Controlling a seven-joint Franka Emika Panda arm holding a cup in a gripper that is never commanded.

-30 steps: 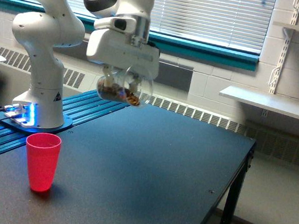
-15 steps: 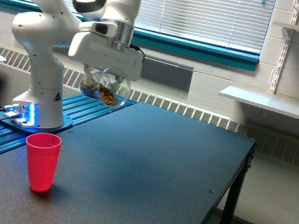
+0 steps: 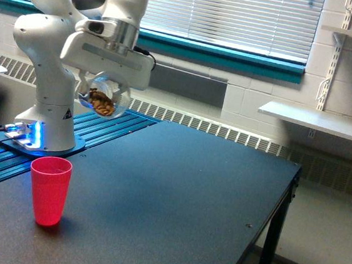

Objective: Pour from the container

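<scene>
The container (image 3: pixel 103 102) is a clear rounded cup with brown nut-like pieces showing through its wall. It hangs tilted in the air under the white arm, with my gripper (image 3: pixel 102 93) shut on it. A red plastic cup (image 3: pixel 49 190) stands upright on the dark table, below the container and a little toward the exterior view's left. The fingers are mostly hidden behind the cup and the white hand housing.
The arm's white base (image 3: pixel 45 118) stands on blue rails at the exterior view's left. The dark table (image 3: pixel 174 207) ends at an edge on the right. White wall shelves (image 3: pixel 315 121) hang beyond that edge, and window blinds run along the back.
My gripper has carried the container toward the exterior view's left and slightly up, nearer to above the red cup. The red cup has not moved.
</scene>
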